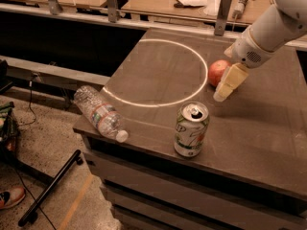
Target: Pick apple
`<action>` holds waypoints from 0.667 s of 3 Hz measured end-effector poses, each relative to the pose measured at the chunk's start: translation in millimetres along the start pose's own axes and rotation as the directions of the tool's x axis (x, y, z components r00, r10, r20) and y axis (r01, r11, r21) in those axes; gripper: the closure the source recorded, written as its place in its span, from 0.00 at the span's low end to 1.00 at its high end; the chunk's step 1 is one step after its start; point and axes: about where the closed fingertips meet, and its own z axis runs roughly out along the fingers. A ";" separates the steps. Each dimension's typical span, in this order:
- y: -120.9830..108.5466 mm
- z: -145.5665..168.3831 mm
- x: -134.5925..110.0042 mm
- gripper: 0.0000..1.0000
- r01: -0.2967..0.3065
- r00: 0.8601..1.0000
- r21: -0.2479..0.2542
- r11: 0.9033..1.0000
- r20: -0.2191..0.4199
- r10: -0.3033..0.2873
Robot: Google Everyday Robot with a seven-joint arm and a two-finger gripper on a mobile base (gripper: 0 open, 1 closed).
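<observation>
While the gripper (221, 92), grip unclear, hangs beside the apple (217, 72), the can (191, 130) shows a 7.

Hand (228, 83) just right of apple (217, 71); can (191, 129) in front

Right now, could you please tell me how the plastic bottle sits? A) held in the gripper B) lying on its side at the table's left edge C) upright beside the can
B: the plastic bottle lies on its side at the table's edge, while the gripper hangs beside the apple.
</observation>
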 end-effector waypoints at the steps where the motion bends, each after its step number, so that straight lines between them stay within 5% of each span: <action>1: -9.3 20.0 -9.8 0.20 0.013 1.000 -0.006 1.000 0.003 -0.013; 2: -13.6 37.8 -11.9 0.44 0.008 1.000 -0.019 1.000 0.005 -0.008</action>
